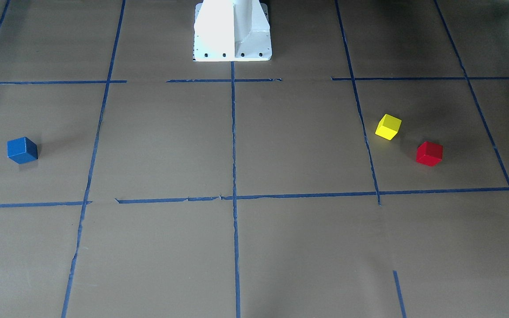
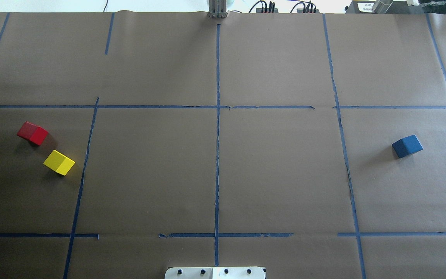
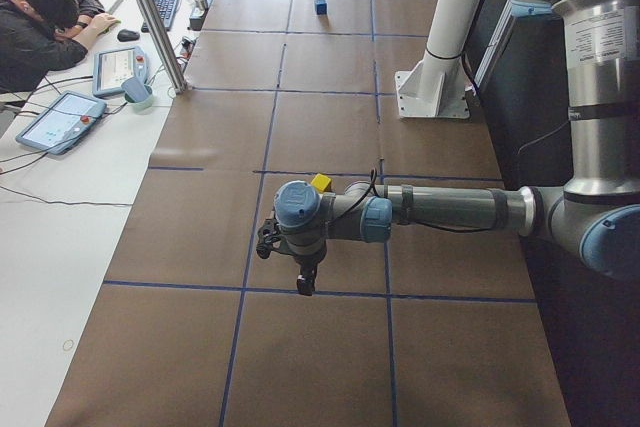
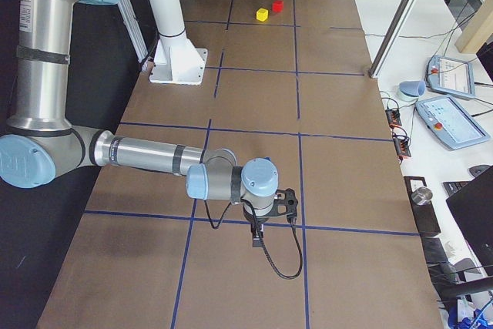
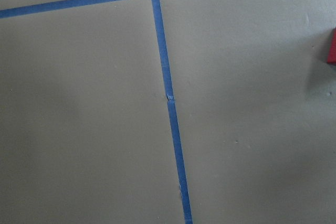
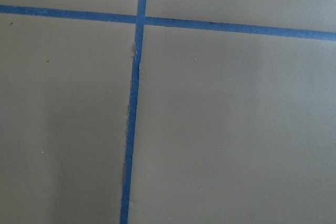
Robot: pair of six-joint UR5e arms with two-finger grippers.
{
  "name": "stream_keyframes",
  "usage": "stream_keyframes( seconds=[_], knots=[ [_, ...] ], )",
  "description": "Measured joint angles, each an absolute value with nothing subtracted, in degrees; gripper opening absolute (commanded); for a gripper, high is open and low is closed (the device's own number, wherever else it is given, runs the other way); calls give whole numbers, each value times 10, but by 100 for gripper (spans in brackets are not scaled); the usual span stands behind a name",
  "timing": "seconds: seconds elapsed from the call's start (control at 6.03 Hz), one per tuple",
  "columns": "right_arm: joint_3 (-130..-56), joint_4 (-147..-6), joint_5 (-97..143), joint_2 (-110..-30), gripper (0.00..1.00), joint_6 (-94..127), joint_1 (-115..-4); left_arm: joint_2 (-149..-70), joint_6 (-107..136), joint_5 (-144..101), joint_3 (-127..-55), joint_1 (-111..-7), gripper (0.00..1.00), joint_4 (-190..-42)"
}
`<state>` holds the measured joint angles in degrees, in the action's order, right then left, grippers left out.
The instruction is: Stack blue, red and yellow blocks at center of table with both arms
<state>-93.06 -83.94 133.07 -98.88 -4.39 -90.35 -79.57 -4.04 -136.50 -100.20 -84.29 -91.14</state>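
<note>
On the brown paper table (image 2: pixel 149 174) the three blocks lie apart. The blue block (image 2: pixel 407 146) (image 1: pixel 22 150) sits far out on my right side. On my left side the yellow block (image 2: pixel 59 162) (image 1: pixel 388 126) and the red block (image 2: pixel 33 133) (image 1: pixel 429 153) lie close together, not touching. The left wrist view catches only a red edge (image 5: pixel 332 45). My left gripper (image 3: pixel 303 282) hangs over the table end near the yellow block (image 3: pixel 321 182). At the other end, the right gripper (image 4: pixel 257 236) is fairly near the blue block. For both I cannot tell open or shut.
The white pedestal (image 1: pixel 232 31) (image 2: pixel 215 273) stands at the middle of the robot's edge. A person (image 3: pixel 40 27) leans on a side desk with tablets and a keyboard. A metal pole (image 3: pixel 150 17) rises at the table's far edge. Teach pendants (image 4: pixel 454 105) lie beside it.
</note>
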Motion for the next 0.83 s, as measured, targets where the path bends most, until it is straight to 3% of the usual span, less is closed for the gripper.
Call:
stream_keyframes(
  seconds=[0.33,0.83],
  knots=[
    [-933,-835,1332,-987,100,-43,-903,-796,-41,-1366,-1002,-843,100,-911],
    [-957,-703,1397,-985,100,41,-868,-796,-41,-1366,-1005,-843,100,-912]
  ],
)
